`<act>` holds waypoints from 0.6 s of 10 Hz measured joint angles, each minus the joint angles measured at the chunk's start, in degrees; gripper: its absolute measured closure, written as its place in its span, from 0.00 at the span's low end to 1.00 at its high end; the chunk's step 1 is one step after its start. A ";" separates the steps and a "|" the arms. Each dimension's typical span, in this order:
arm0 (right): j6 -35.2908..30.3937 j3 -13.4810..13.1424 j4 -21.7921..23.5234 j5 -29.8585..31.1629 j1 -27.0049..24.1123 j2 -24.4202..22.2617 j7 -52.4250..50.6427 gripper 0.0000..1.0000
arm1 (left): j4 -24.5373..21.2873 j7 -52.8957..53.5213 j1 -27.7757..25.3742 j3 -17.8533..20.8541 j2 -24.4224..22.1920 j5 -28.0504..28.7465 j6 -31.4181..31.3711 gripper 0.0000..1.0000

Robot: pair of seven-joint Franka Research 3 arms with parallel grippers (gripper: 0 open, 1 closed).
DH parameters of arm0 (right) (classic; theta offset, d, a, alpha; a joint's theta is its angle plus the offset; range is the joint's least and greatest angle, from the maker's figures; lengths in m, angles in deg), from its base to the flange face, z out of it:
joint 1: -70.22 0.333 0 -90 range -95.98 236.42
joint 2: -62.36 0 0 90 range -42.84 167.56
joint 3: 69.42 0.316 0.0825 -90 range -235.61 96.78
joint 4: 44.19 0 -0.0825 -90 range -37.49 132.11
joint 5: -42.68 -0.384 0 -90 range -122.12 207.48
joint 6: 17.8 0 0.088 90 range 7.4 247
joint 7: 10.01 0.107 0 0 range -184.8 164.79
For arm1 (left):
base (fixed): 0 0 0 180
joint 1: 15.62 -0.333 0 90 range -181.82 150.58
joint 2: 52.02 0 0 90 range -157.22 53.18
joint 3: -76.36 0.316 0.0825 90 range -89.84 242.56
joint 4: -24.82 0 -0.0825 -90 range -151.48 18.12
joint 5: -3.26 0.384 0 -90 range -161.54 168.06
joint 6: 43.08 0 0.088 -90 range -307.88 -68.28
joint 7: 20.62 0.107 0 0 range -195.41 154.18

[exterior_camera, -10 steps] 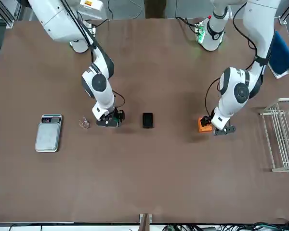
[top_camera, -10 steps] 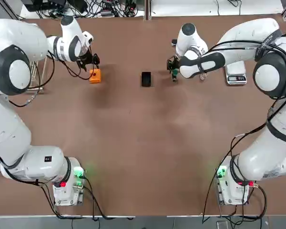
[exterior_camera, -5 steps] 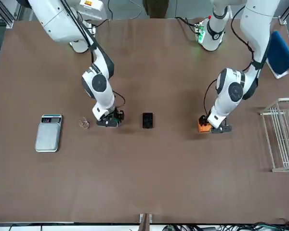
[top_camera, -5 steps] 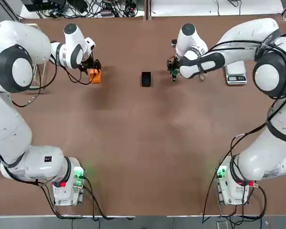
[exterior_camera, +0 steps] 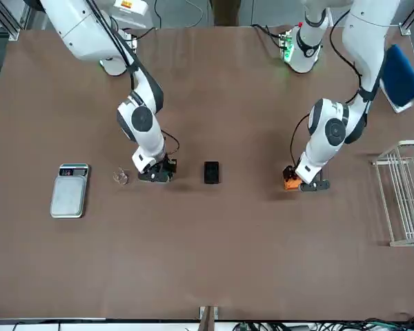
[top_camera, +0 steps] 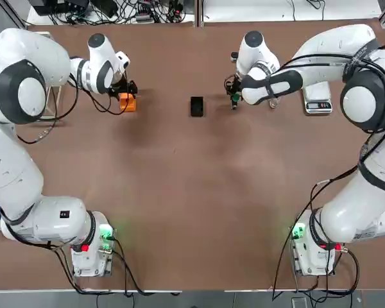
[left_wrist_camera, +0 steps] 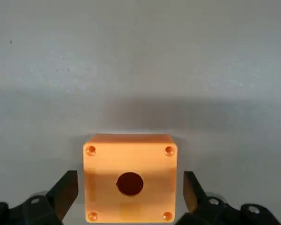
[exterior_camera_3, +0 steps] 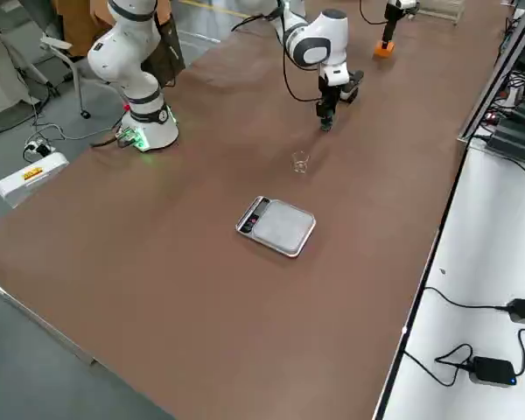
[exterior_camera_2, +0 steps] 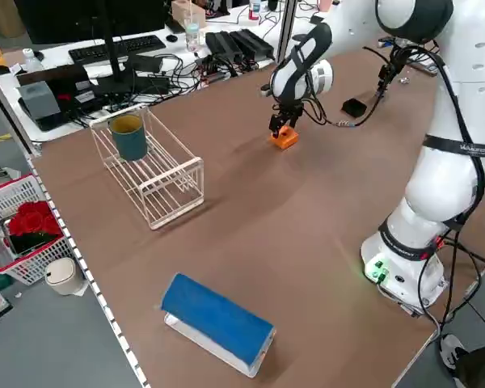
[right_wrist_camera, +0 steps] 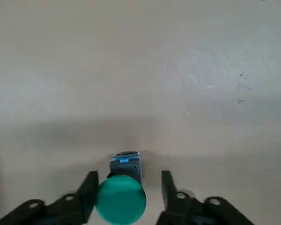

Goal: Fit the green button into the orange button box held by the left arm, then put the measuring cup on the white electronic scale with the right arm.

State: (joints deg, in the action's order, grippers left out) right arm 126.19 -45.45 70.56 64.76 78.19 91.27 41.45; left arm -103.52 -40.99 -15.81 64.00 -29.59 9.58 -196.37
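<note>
The orange button box (left_wrist_camera: 130,176) sits on the table at the far left (top_camera: 127,100), its round hole facing the wrist camera. My left gripper (left_wrist_camera: 130,187) is down over it, open, with one finger (left_wrist_camera: 65,190) on each side and thin gaps to the box walls. The green button (right_wrist_camera: 122,199) lies on the table between the fingers of my right gripper (right_wrist_camera: 126,187), which is open around it (top_camera: 233,99). The clear measuring cup (exterior_camera: 120,176) stands between that gripper and the white scale (exterior_camera: 69,191).
A small black block (top_camera: 197,106) lies between the two grippers. A wire rack (exterior_camera_2: 149,166) holding a cup stands at the table's left edge, with a blue-topped object (exterior_camera_2: 218,321) nearer the robot. Cables run along the far edge.
My left gripper has shifted over the orange box and come down around it. The right arm and the green button have stayed put.
</note>
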 joint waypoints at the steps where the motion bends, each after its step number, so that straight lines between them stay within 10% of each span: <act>1: 0.00 0.00 -0.12 0.00 0.00 0.11 0.01 0.44 | 0.00 0.00 0.08 0.00 0.16 0.13 0.00 0.01; 6: 0.02 0.00 -0.50 0.00 0.00 0.60 0.11 0.63 | -0.01 0.00 0.08 0.05 0.75 1.96 0.00 0.01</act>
State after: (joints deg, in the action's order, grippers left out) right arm 126.20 -45.46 70.06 64.76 78.19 91.88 41.55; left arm -103.53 -40.99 -15.73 64.06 -28.84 11.54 -196.38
